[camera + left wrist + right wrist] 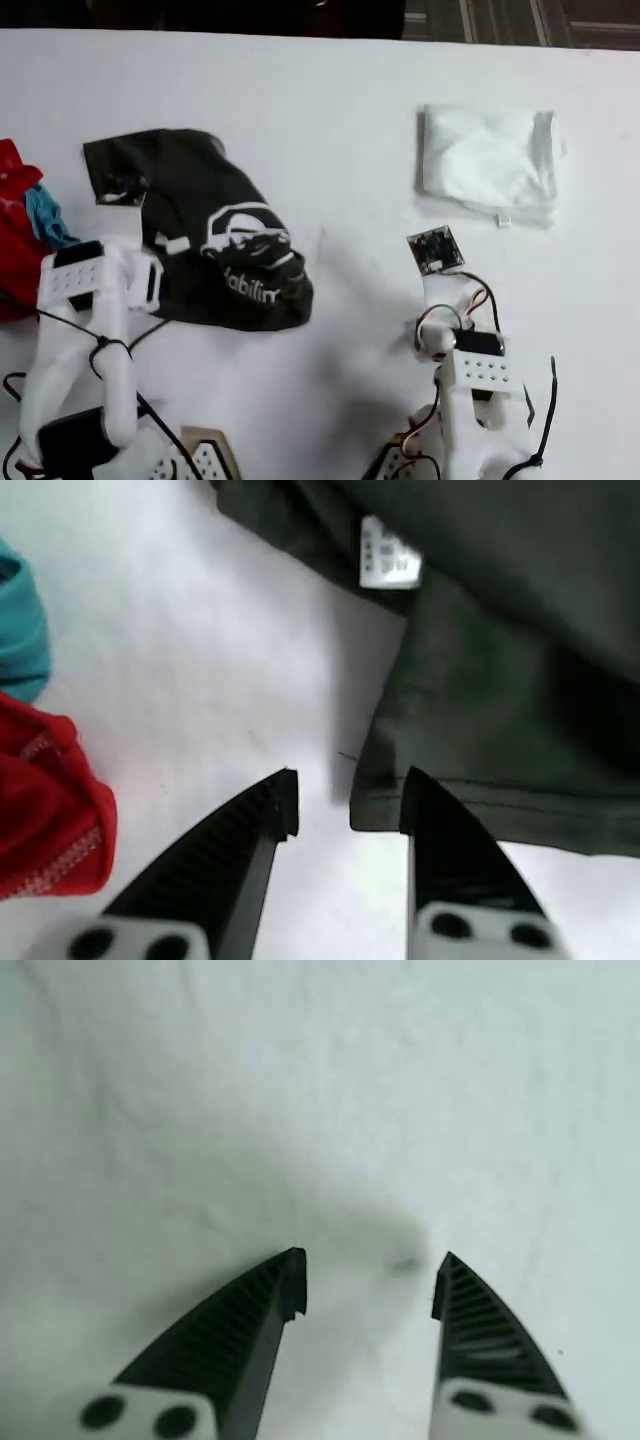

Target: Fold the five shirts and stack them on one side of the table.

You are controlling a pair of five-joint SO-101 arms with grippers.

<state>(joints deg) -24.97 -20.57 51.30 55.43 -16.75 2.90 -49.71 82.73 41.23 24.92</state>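
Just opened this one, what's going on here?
Two arms are at a table with shirts. The left end effector is open at a hem corner of the black shirt, which lies crumpled. The right end effector is open over bare table, holding nothing. A white shirt lies folded at the far right. A red shirt and a teal shirt are bunched at the left edge.
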